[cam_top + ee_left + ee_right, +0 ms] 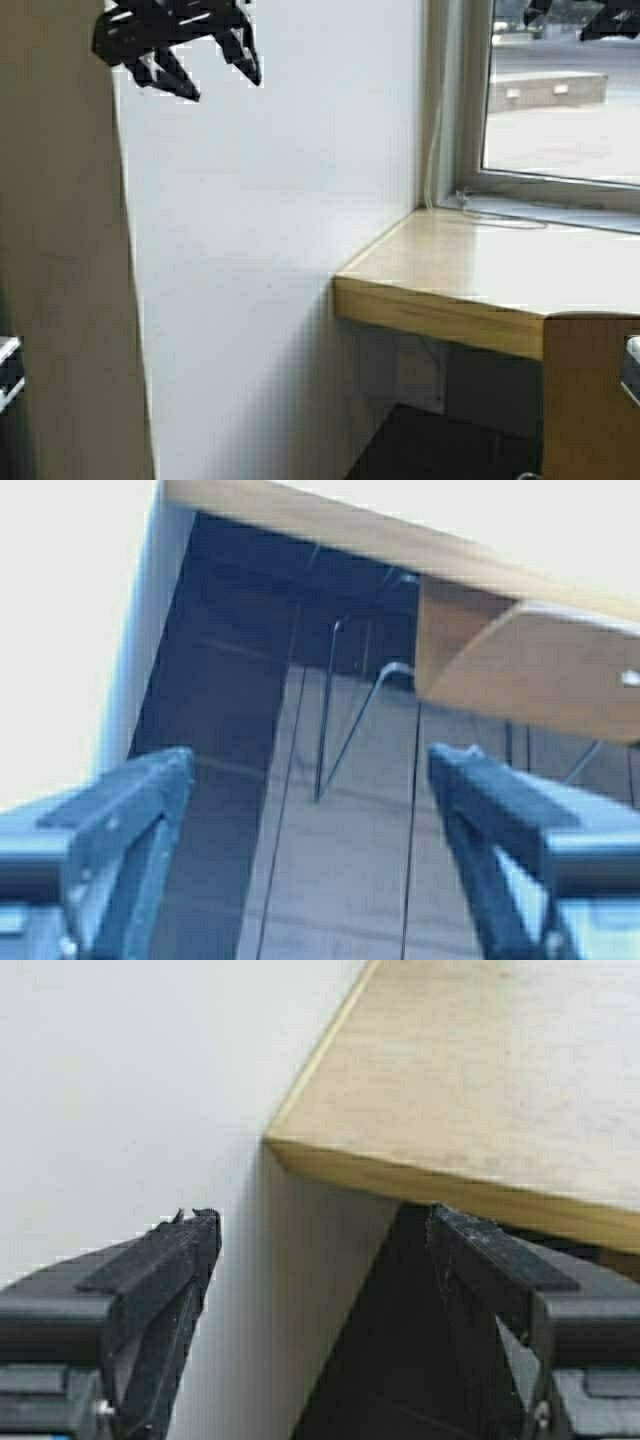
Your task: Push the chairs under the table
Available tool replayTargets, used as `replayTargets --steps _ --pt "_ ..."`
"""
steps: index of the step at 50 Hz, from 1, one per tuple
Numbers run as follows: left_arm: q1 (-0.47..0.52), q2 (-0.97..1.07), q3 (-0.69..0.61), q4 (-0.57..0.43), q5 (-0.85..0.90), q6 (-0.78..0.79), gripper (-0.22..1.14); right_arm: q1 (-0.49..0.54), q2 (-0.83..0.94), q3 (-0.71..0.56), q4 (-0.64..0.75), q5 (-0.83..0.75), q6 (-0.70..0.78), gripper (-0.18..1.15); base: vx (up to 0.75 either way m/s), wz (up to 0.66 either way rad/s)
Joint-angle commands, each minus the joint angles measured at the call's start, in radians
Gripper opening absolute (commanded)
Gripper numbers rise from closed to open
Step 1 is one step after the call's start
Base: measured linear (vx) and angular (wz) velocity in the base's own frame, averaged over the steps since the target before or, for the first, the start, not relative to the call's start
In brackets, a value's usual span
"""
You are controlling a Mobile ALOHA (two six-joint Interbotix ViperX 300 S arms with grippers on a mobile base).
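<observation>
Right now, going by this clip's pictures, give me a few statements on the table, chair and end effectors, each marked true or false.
1. The left end effector is open and holds nothing. True.
2. The right end effector is shut on the table edge. False: it is open, clear of the edge.
3. A chair back shows beside the table's front edge. True.
4. The table stands in mid-room, away from any wall. False: its end meets the white wall, under a window.
5. A cable lies along the table's far side. True.
</observation>
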Motion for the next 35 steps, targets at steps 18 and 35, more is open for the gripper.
replayTargets --steps 18,35 --pt "0.025 -0.183 0.083 0.049 0.015 0.002 1.0 0.0 -0.055 -0.009 -0.005 0.018 -0.002 0.94 -0.3 0.27" --pt "0.183 -0.324 0.13 0.114 0.02 0.002 1.0 0.0 -0.058 -0.031 -0.054 0.02 -0.002 0.94 -0.31 0.06"
